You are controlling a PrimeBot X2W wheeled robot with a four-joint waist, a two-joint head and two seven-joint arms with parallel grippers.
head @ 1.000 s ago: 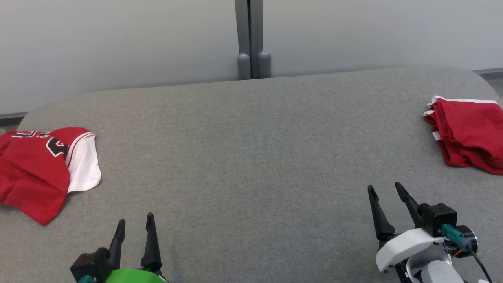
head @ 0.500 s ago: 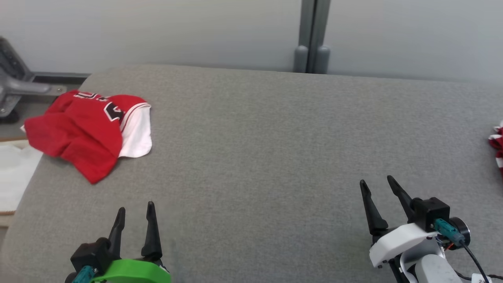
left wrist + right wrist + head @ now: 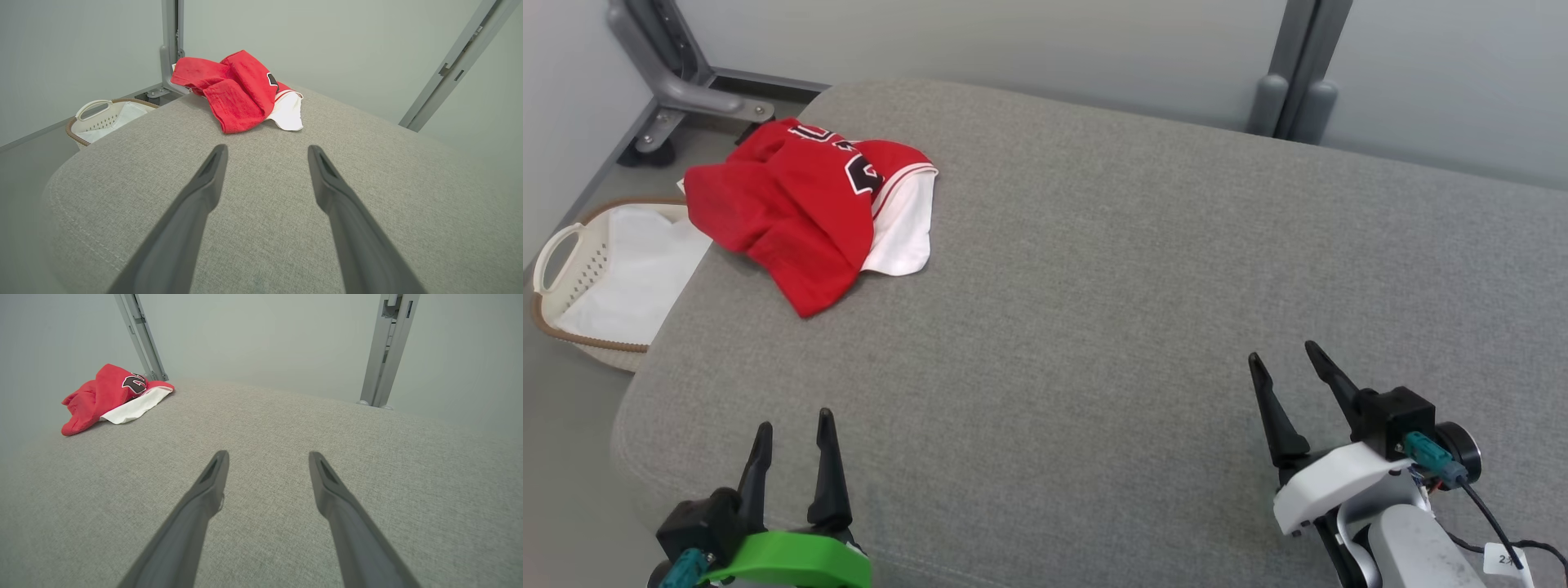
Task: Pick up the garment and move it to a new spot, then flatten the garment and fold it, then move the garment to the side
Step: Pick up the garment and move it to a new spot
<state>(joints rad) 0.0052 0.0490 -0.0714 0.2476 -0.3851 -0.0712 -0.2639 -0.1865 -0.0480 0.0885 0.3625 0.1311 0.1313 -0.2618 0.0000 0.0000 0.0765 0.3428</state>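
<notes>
A crumpled red garment [image 3: 792, 200] with black-and-white lettering and a white lining lies at the far left corner of the grey padded table [image 3: 1111, 286]. It sits straight ahead of my left gripper [image 3: 265, 149] as the same red garment [image 3: 237, 90], and at the far left of the right wrist view as the garment [image 3: 110, 396]. My left gripper [image 3: 792, 425] hovers open over the near left edge, well short of the cloth. At the lower right my right gripper [image 3: 1285, 353] is open with nothing between its fingers.
A white laundry basket [image 3: 572, 286] with a brown rim stands on the floor left of the table, holding white cloth. A grey metal frame foot [image 3: 686, 90] sits behind it. Upright grey posts [image 3: 1294, 90] rise against the pale wall beyond the table.
The camera has swung left: the red garment now sits further right and higher in view, the basket has come into view, and a second red pile at the right has left the picture. Both grippers stay open.
</notes>
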